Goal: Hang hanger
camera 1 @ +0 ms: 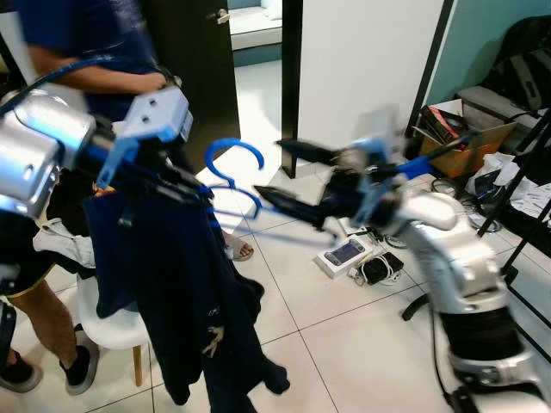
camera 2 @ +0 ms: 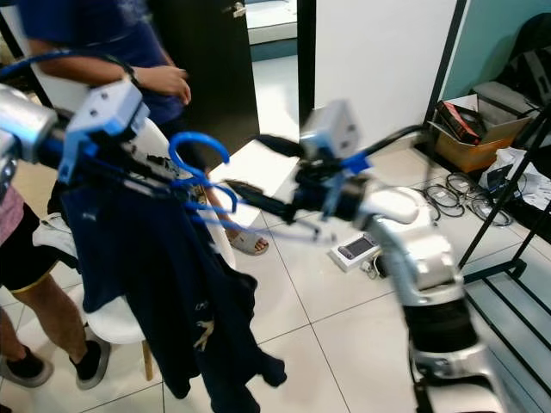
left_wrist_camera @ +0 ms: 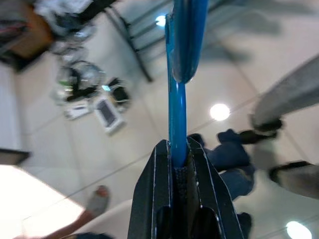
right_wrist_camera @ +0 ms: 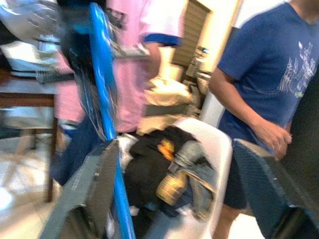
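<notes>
The left pincer [left_wrist_camera: 178, 159] clamps the blue plastic hanger [camera 1: 232, 168], keeping its dark navy garment [camera 1: 172, 284] off the floor; the right pincer [camera 1: 271, 172] gapes wide beside the hook, ready to steady it.

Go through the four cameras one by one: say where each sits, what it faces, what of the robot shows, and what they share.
Left eye view: on the head, looking forward and down at tiled floor; both silver arms show, the left gripper holding the blue hanger with a dark garment.
Right eye view: the same scene from the other eye.
Left wrist view: along the shut fingers clamping the hanger, floor beyond.
Right wrist view: between the open right gripper fingers, toward a person and chair.
Shared: the hanger.
</notes>
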You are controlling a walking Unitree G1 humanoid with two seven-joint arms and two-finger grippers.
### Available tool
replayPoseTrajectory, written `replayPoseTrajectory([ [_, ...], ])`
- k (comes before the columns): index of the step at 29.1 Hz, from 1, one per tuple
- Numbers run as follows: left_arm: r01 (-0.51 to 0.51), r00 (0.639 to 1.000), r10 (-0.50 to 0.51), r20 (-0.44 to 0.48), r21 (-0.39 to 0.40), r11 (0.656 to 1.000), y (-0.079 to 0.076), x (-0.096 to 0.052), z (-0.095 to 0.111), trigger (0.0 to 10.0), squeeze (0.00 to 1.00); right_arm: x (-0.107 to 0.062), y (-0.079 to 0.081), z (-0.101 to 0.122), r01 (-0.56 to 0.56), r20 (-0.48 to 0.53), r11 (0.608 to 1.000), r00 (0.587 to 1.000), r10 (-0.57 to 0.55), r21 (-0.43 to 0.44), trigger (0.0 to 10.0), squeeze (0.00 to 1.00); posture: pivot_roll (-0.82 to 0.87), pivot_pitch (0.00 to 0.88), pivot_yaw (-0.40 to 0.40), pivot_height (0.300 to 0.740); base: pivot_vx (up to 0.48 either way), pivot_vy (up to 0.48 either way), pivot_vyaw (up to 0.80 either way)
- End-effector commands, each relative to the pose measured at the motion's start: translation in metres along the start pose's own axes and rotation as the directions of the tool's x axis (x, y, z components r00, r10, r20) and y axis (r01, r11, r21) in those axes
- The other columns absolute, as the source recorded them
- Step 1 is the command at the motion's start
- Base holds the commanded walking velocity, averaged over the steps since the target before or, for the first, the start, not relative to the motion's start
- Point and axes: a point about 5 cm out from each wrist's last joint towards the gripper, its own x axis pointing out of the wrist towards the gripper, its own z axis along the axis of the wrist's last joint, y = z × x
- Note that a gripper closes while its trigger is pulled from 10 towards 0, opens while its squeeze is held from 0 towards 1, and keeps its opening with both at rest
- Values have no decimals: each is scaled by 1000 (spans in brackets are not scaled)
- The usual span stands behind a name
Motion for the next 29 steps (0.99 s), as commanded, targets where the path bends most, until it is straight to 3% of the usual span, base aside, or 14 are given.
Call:
replayPoseTrajectory([
  [1, -49, 999, 50, -23, 23, 999, 4, -12, 3, 0, 0, -7, -1, -1, 5, 9, 1000, 1000, -5, 16, 10000, 1000, 49, 0, 50, 740, 0, 0, 0],
  [4, -104, 994, 104, -27, 28, 994, 10, -21, 3, 0, 0, -31, 5, -7, -63, -58, 997, 996, 66, 43, 10000, 1000, 43, 0, 50, 740, 0, 0, 0],
  [6, -104, 994, 104, -27, 28, 994, 10, -21, 3, 0, 0, -31, 5, -7, -63, -58, 997, 996, 66, 43, 10000, 1000, 43, 0, 50, 740, 0, 0, 0],
  [7, -142, 989, 143, -23, 45, 989, 17, -27, 7, 0, 0, -45, 32, -21, -222, -128, 962, 961, 243, 161, 10000, 0, 44, 0, 51, 740, 0, 0, 0],
  [12, -153, 988, 153, -4, 64, 986, 20, -28, 13, 0, 0, -43, 49, -29, -300, -127, 925, 934, 334, 232, 10000, 0, 47, 0, 54, 740, 0, 0, 0],
  [14, -149, 987, 144, 64, 86, 985, 25, -23, 25, 0, 0, -24, 64, -38, -338, -95, 905, 923, 372, 256, 10000, 0, 55, 0, 56, 740, 0, 0, 0],
  [15, -149, 987, 144, 64, 86, 985, 25, -23, 25, 0, 0, -24, 64, -38, -338, -95, 905, 923, 372, 256, 10000, 0, 55, 0, 56, 740, 0, 0, 0],
  [19, -131, 977, 113, 179, 93, 987, 28, -16, 40, 0, 0, 9, 73, -46, -315, -57, 925, 941, 334, 212, 10000, 0, 54, 0, 60, 740, 0, 0, 0],
  [24, -125, 974, 104, 199, 94, 988, 28, -13, 43, 0, 0, 20, 71, -44, -290, -28, 937, 953, 301, 194, 10000, 0, 54, 0, 61, 740, 0, 0, 0],
  [25, -125, 972, 103, 211, 96, 987, 28, -11, 44, 706, 0, 29, 67, -40, -267, 6, 943, 962, 272, 196, 10000, 0, 52, 0, 61, 740, 0, 0, 0],
  [26, -123, 971, 100, 216, 98, 987, 29, -9, 43, 6314, 0, 36, 64, -34, -253, 33, 948, 967, 252, 192, 10000, 0, 51, 0, 64, 740, 0, 0, 0],
  [27, -123, 971, 100, 216, 98, 987, 29, -9, 43, 6314, 0, 36, 64, -34, -253, 33, 948, 967, 252, 192, 10000, 0, 51, 0, 64, 740, 0, 0, 0],
  [28, -122, 971, 97, 221, 102, 987, 30, -7, 43, 10000, 0, 40, 62, -30, -242, 51, 951, 970, 237, 190, 10000, 0, 49, 0, 64, 740, 0, 0, 0],
  [29, -122, 970, 96, 223, 105, 987, 30, -7, 43, 10000, 0, 41, 61, -28, -237, 57, 953, 971, 231, 190, 10000, 0, 49, 0, 64, 740, 0, 0, 0],
])
